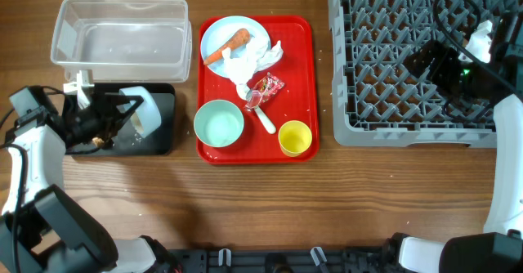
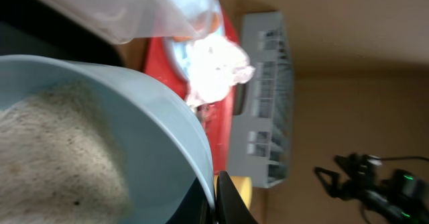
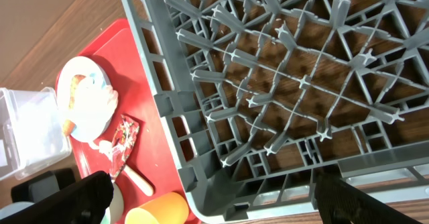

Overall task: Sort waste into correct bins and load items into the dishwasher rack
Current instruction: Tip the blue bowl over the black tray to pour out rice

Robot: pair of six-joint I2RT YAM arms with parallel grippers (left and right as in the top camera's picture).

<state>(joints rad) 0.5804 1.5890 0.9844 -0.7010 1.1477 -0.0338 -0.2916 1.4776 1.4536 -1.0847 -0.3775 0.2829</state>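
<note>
Nearest, the bowl (image 2: 87,130) fills the left wrist view, with rice (image 2: 47,157) inside. The left gripper (image 1: 131,114) has its jaws clamped on the rim and holds the bowl tipped over the black tray (image 1: 159,142), probably so that the rice slides out there. The tub (image 1: 121,3) stands just beyond.

On the red tray (image 1: 301,69) lie the plate (image 1: 216,34) with the carrot (image 1: 227,49) and napkins (image 1: 255,60), then the wrapper (image 1: 268,85), spoon (image 1: 263,118), second bowl (image 1: 219,124) and cup (image 1: 295,137).

At right, the right gripper (image 3: 218,197) hovers over the rack (image 1: 392,109), jaws wide apart and holding nothing, likely ready for dishes.
</note>
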